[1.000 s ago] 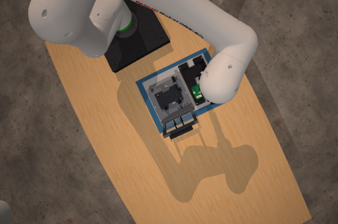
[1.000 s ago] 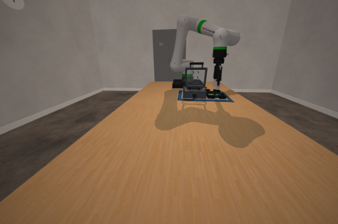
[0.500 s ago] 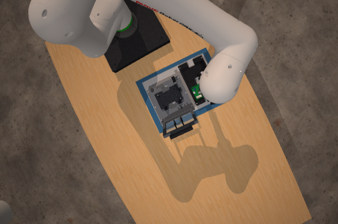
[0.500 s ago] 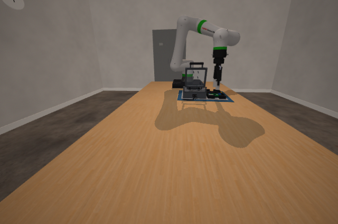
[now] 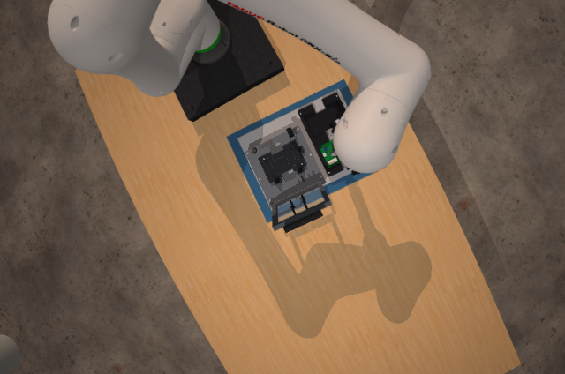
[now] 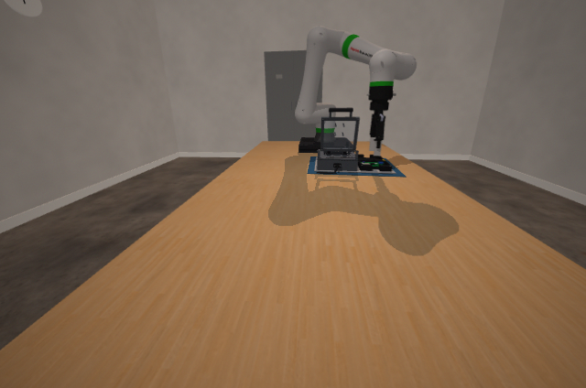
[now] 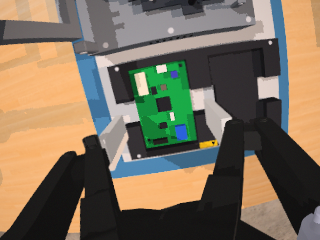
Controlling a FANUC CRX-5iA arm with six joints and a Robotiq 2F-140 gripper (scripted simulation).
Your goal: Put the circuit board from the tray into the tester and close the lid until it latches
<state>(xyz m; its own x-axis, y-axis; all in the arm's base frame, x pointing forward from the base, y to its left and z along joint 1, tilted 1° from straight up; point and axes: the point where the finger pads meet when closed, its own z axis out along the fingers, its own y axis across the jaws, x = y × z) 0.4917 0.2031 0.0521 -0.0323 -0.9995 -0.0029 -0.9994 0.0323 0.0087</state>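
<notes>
The green circuit board lies face up in one pocket of the black tray, its cream-white connector at the end toward the tester. My gripper is open and empty. Its pale fingers stand on either side of the board's long edges, apart from it; their height over the tray is hard to judge. The arm hides the gripper in the top view. The tester has no board on its black plate. Its lid stands open, handle on top.
The tray's other pocket is empty. A yellow label marks the tray's outer edge. Tester and tray stand side by side on a blue-edged mat. The raised lid stands up beside the tray's board end. The robot's black base is behind.
</notes>
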